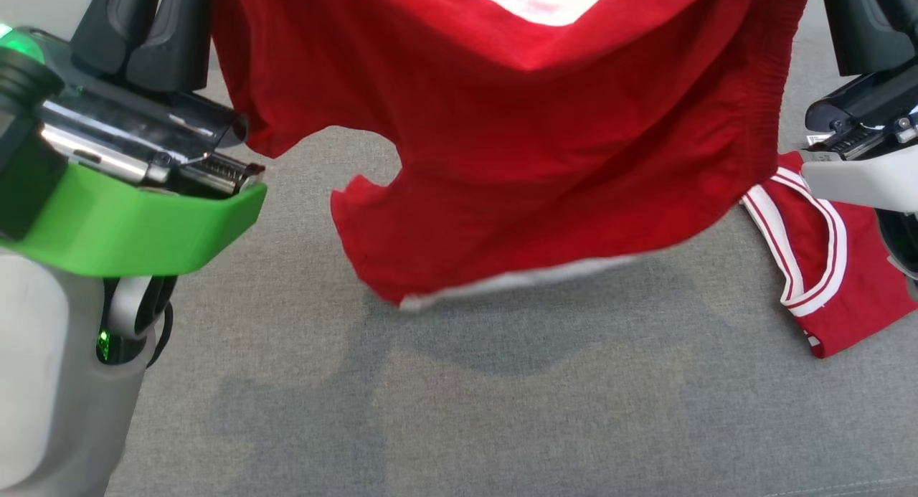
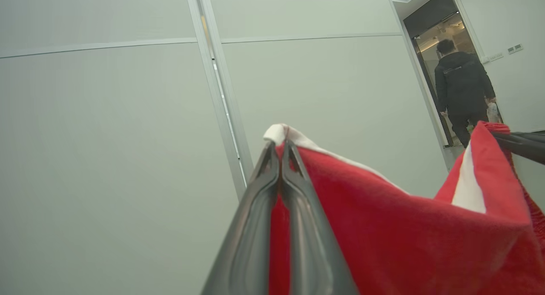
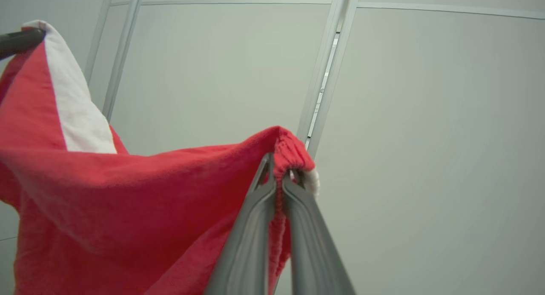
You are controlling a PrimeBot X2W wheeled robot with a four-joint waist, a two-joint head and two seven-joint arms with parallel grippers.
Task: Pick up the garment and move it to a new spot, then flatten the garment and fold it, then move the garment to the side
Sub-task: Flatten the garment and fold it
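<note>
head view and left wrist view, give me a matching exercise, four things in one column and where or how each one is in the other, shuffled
Things:
1. held red garment
2. second red garment
3. left gripper
4. person

States:
a. lying on the grey surface
b. in a doorway, back turned
c. hanging in the air
d. shut on a white-trimmed corner

Pairs: 1-c, 2-a, 3-d, 4-b

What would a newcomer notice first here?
A pair of red shorts with white trim hangs in mid-air over the grey surface, stretched between the left pincer and the right pincer, each shut on a top corner. A red sleeveless jersey lies on that surface at the right; a person in dark clothes stands in a doorway beyond.
</note>
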